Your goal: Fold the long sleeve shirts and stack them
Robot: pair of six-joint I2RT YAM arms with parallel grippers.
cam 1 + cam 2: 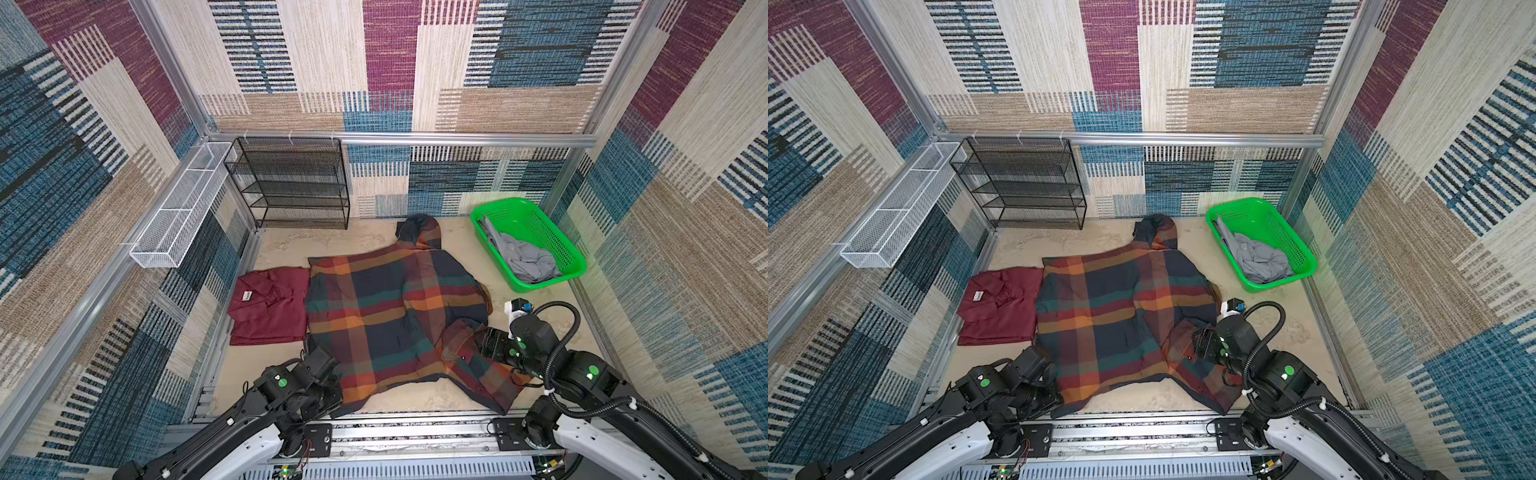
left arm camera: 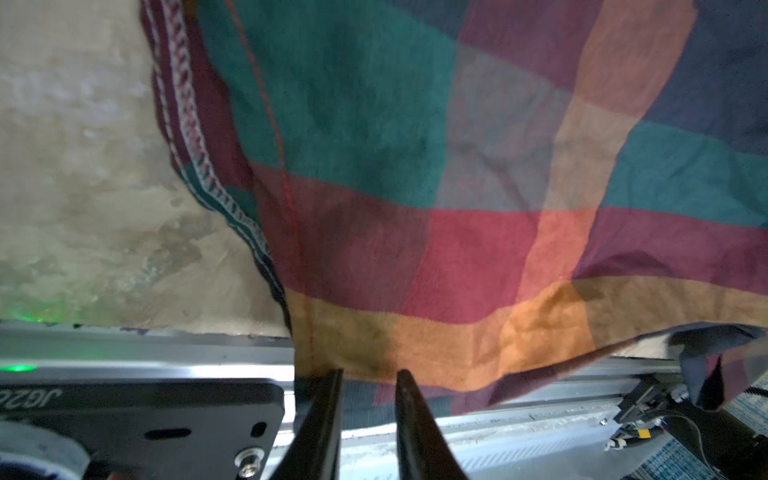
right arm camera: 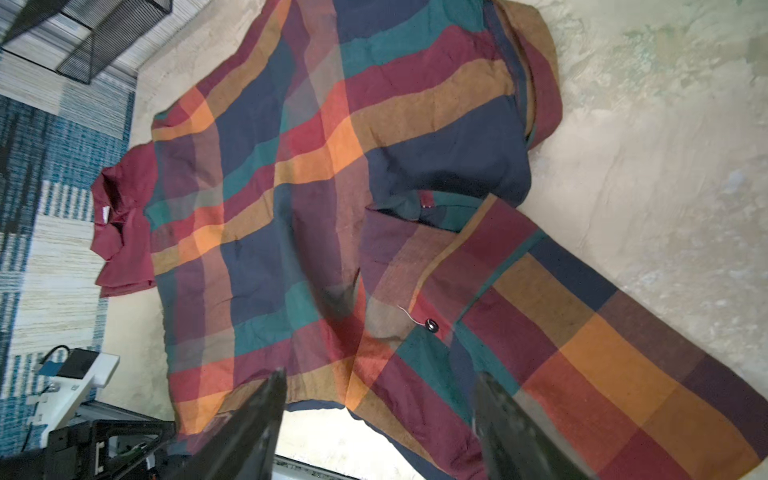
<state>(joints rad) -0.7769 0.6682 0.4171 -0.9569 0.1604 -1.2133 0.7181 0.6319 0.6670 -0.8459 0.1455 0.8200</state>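
The plaid shirt (image 1: 386,307) (image 1: 1121,311) lies spread face-down across the middle of the table, with one sleeve (image 1: 478,374) bent over its near right part. My left gripper (image 2: 368,374) is at the shirt's near left corner, jaws narrow, with nothing held in them and the cloth beneath them. My right gripper (image 3: 380,374) hovers open over the bent sleeve (image 1: 482,345), nothing between its fingers. The maroon shirt (image 1: 270,307) (image 1: 998,307) lies folded at the left, touching the plaid one. The grey shirt (image 1: 523,257) is crumpled in the green basket (image 1: 561,237).
A black mesh rack (image 1: 291,183) stands at the back left. A white wire basket (image 1: 183,208) hangs on the left wall. The metal rail (image 1: 415,432) runs along the near edge under both arms. Bare table (image 1: 353,241) shows behind the shirt.
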